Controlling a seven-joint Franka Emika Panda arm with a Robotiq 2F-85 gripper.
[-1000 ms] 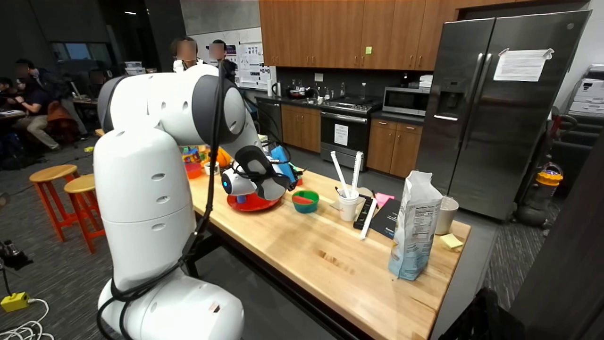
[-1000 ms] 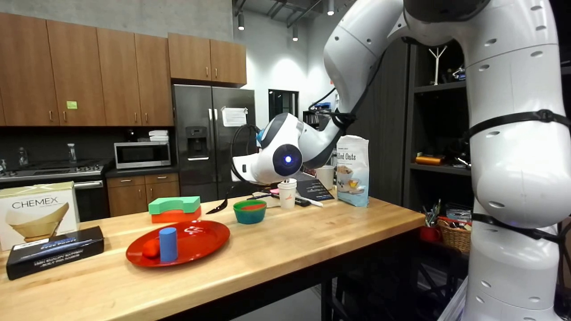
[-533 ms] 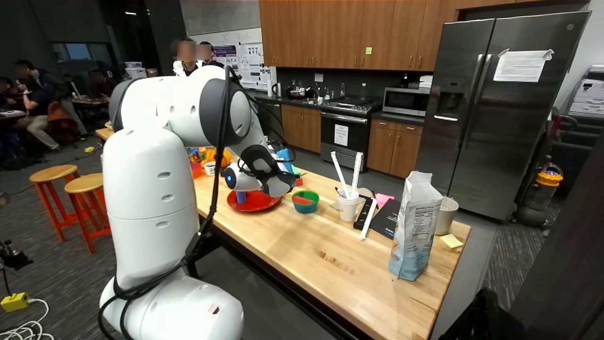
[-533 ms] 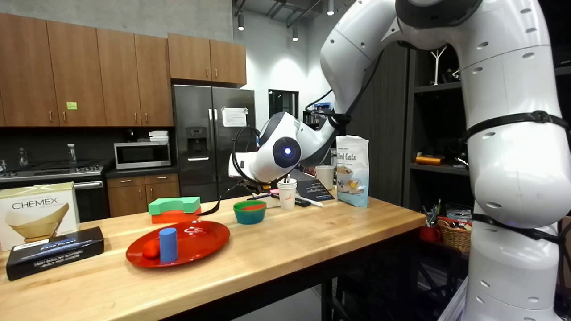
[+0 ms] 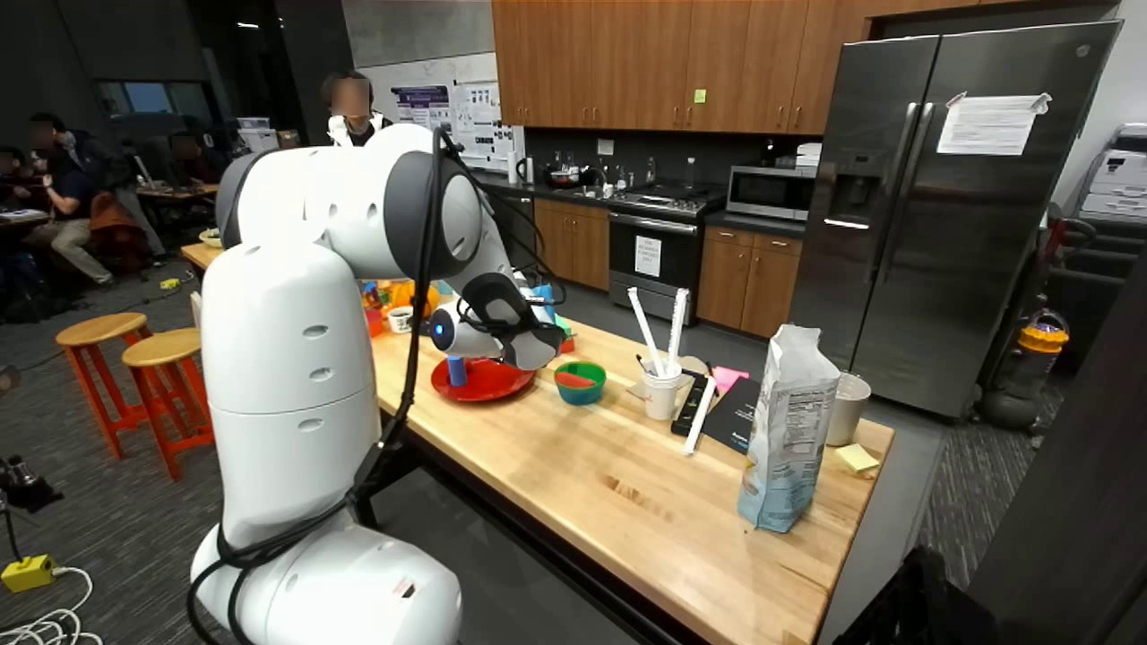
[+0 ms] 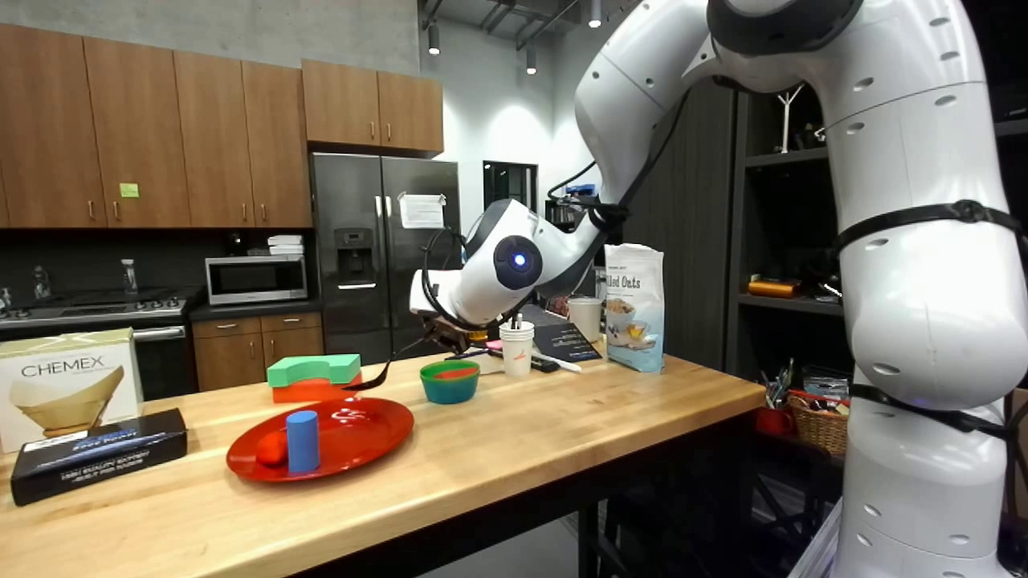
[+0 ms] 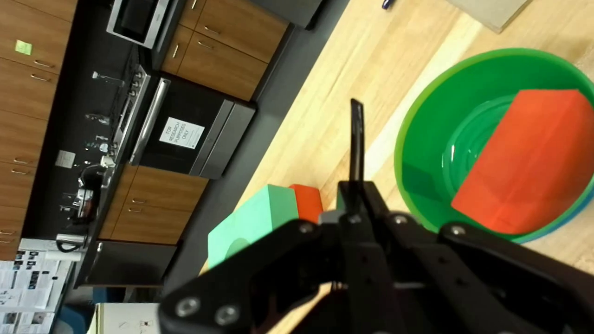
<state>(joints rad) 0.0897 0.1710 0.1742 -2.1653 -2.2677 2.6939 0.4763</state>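
My gripper (image 7: 356, 188) is shut on a long thin black utensil (image 7: 357, 139), which points away from the fingers in the wrist view. In an exterior view the utensil (image 6: 371, 383) slants down from the gripper (image 6: 451, 335), its dark, wider end over the table between the blocks and the red plate. A green bowl (image 7: 429, 120) with a red block (image 7: 524, 162) inside is beside the gripper. A mint green arch block (image 7: 253, 218) rests on a red block (image 7: 307, 202) on the other side. The red plate (image 6: 361, 449) holds a blue cylinder (image 6: 303, 441) and a red object (image 6: 272, 448).
On the wooden table (image 6: 562, 433) stand paper cups (image 6: 518, 353) holding long items, an oats bag (image 6: 634, 309), a white container (image 5: 847, 412) and a dark booklet (image 5: 735, 414). A Chemex box (image 6: 72, 385) and a black box (image 6: 100, 453) stand beyond the plate.
The arm has shifted slightly and the hand has tilted. The black utensil's far end has swung toward the red plate and stacked blocks. The objects on the table have not moved.
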